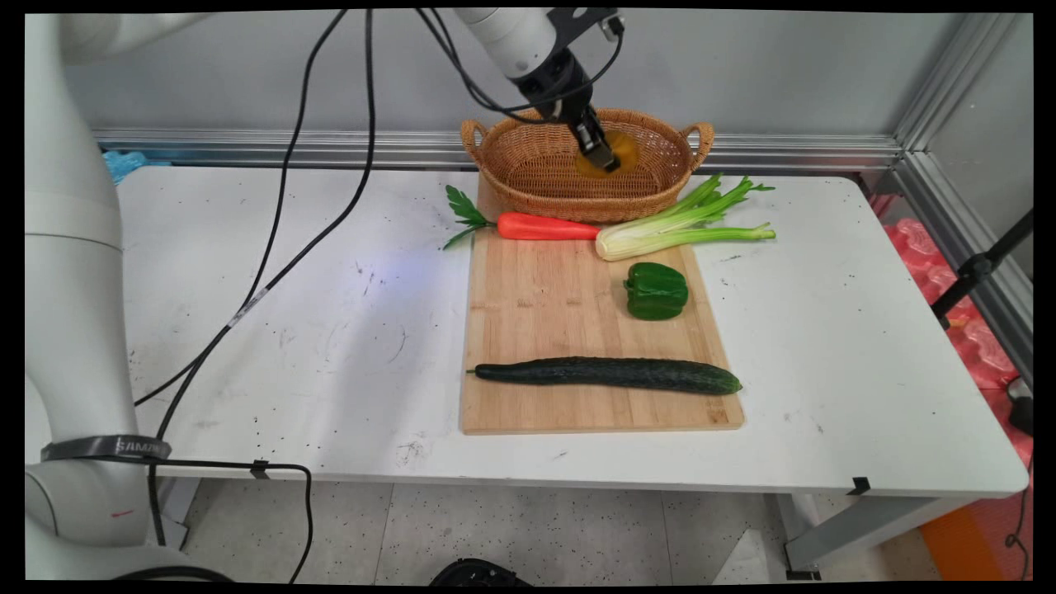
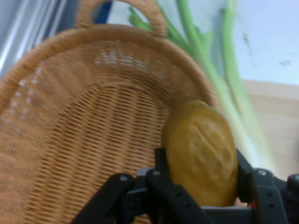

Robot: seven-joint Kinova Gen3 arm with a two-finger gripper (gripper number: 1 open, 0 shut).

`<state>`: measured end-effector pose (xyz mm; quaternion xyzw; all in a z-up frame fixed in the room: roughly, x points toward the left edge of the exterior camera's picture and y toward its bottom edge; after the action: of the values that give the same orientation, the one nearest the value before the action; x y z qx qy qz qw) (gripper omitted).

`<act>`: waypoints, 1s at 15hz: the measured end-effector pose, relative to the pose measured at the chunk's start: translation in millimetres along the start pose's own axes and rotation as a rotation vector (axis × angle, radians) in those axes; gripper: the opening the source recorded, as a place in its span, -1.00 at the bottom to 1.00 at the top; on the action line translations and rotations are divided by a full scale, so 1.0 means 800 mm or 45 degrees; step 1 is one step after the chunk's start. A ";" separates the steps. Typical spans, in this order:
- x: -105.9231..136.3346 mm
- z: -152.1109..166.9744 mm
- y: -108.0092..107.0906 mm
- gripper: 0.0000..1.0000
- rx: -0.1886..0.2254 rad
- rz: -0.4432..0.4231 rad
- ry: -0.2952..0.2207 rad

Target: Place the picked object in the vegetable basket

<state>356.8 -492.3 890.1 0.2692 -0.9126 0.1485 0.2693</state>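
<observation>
My gripper [image 1: 608, 162] is in the air over the wicker basket [image 1: 528, 169] at the back of the table. In the hand view my gripper [image 2: 200, 170] is shut on a golden-brown potato [image 2: 201, 151], with a finger on each side of it. The potato [image 1: 624, 148] shows as a yellow-brown patch against the inside of the basket, well above its woven floor [image 2: 88, 140].
A wooden cutting board [image 1: 553, 330] lies in front of the basket. On it are a carrot [image 1: 544, 227], celery [image 1: 676, 227], a green bell pepper [image 1: 657, 290] and a long cucumber [image 1: 610, 374]. Black cables [image 1: 280, 206] hang at the left.
</observation>
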 end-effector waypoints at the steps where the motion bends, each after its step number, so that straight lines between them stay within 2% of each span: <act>1: 0.002 0.005 -0.010 -1.00 0.015 0.003 0.005; 9: 0.013 0.056 -0.080 -1.00 0.098 0.060 0.046; 15: 0.010 0.098 -0.110 -1.00 0.090 0.102 0.049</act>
<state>369.4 -599.7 842.0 0.2391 -0.9115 0.1966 0.2709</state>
